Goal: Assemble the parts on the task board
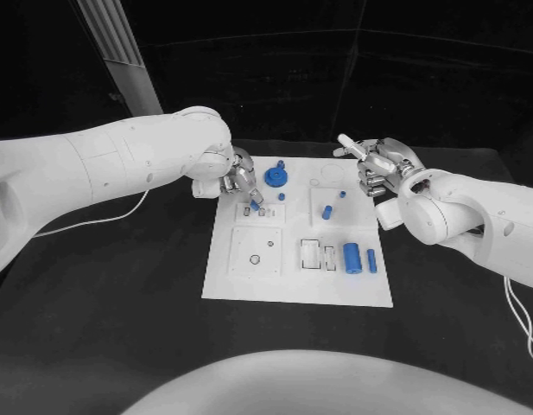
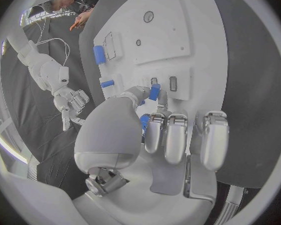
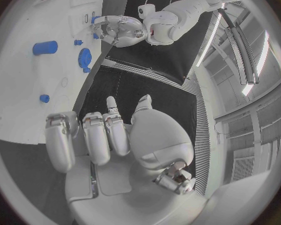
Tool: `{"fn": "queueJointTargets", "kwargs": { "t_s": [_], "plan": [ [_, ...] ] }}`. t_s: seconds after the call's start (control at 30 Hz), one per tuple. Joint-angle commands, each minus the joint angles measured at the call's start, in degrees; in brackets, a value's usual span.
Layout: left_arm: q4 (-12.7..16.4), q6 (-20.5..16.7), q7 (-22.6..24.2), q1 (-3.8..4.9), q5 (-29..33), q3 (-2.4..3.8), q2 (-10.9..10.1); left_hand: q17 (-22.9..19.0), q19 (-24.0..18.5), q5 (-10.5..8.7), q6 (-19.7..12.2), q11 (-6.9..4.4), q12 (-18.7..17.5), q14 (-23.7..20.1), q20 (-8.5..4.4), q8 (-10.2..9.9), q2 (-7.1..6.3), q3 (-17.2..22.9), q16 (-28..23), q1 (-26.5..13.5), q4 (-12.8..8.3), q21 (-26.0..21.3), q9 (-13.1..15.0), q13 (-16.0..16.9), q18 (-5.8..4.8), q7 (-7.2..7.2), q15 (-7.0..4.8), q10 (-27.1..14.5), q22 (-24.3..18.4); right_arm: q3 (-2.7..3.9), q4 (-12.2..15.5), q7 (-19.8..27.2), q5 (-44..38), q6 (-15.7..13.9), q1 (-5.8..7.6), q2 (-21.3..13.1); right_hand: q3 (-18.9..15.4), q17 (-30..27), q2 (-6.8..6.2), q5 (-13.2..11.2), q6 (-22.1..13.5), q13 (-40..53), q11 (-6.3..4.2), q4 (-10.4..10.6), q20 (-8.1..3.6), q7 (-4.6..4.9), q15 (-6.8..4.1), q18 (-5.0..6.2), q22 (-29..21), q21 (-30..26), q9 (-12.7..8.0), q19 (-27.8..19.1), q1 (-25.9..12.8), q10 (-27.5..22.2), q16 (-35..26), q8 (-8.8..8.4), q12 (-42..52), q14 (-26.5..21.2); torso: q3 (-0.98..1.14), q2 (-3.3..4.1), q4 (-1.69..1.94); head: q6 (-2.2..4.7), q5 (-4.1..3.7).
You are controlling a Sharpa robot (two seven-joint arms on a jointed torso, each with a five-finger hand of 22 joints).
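Note:
The white task board [image 1: 294, 281] lies in the middle of the black table. My left hand [image 1: 231, 180] hovers over the board's far left part and pinches a small blue peg [image 1: 256, 206] [image 2: 154, 91] between thumb and finger, its tip just above the board. My right hand [image 1: 381, 169] [image 3: 109, 135] hangs over the board's far right corner with fingers apart and nothing in it. On the board lie a blue gear-like part [image 1: 277, 178] [image 3: 85, 59], a short blue peg [image 1: 327, 211], and a thick blue cylinder [image 1: 352, 258] [image 2: 99, 54] beside a thin blue pin [image 1: 371, 257].
A square plate with a round hole [image 1: 255, 251] and rectangular slots [image 1: 311, 252] sit on the board's near half. A white cable [image 1: 92, 220] runs over the table at the left. A grey post [image 1: 123, 52] stands at the back left.

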Motion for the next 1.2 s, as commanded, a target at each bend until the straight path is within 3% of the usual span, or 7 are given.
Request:
{"fn": "queueJointTargets", "kwargs": {
  "t_s": [0.03,0.73,1.2],
  "plan": [
    [0.25,-1.32,1.0,0.16,0.43,0.01,-0.14,15.09,6.03,-0.45,-0.17,-0.31,0.14,6.06,-0.32,0.72,0.14,1.2,0.17,-0.53,-0.86,0.22,2.74,15.06,-0.38,-0.16,-0.18,5.86,15.08,0.03,0.03,0.2,-0.11,0.09,0.08,-0.01,0.11,15.09,-0.05,0.35,-0.46,15.08,-0.17,0.33,-0.34,2.56,-0.26,-0.41,15.09,0.18,-0.07,5.94,0.42,5.96,0.14,0.16,0.15,6.16,-0.02,0.04,-0.05,-0.01,0.01],
    [0.02,-0.17,-3.44,0.01,3.3,0.01,1.11,15.09,6.03,-1.79,-0.71,-0.25,0.14,6.06,-0.3,0.52,1.5,1.85,0.17,-2.17,0.51,0.22,3.13,15.06,-0.38,-0.07,-0.09,5.86,15.08,0.02,0.08,0.16,-0.11,0.09,0.08,0.04,0.13,15.09,0.01,0.36,-0.45,15.08,-0.17,0.32,-0.33,2.56,-0.25,-0.41,15.09,0.18,-0.09,5.94,0.45,5.96,0.14,0.18,0.15,6.16,-0.01,0.01,-0.08,-0.01,0.2],
    [-0.06,0.33,-5.03,-0.02,3.29,0.01,1.36,15.09,6.03,-1.89,-0.73,-0.26,0.14,6.06,-0.29,0.52,1.63,1.99,0.17,-2.14,0.5,0.22,3.17,15.06,-0.38,-0.09,-0.07,5.86,15.08,0.02,0.06,0.16,-0.11,0.19,0.08,0.04,0.14,15.09,0.05,0.37,-0.45,15.08,-0.16,0.3,-0.33,2.56,-0.25,-0.41,15.09,0.18,-0.12,5.94,0.49,5.96,0.14,0.19,0.15,6.16,-0.01,0.0,-0.05,-0.01,0.37]
  ]
}}
